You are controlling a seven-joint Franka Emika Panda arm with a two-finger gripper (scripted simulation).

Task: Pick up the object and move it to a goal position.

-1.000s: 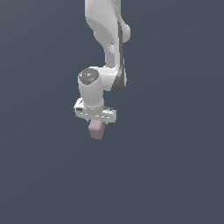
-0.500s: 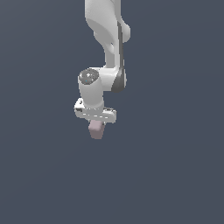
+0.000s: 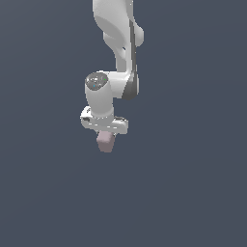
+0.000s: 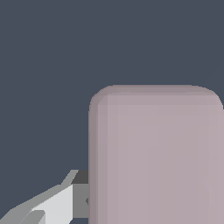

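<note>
The object (image 3: pixel 105 142) is a small mauve-pink block with rounded edges, hanging just under the white hand of the arm in the exterior view. My gripper (image 3: pixel 104 139) is shut on the object, whose lower part sticks out below the hand. In the wrist view the object (image 4: pixel 155 153) fills much of the picture, with one grey-white finger (image 4: pixel 65 199) pressed against its side. The other finger is hidden by the block.
The white arm (image 3: pixel 118 43) rises from the hand toward the upper edge of the exterior view. All around is a plain dark blue-grey ground (image 3: pixel 193 183) with no other objects in sight.
</note>
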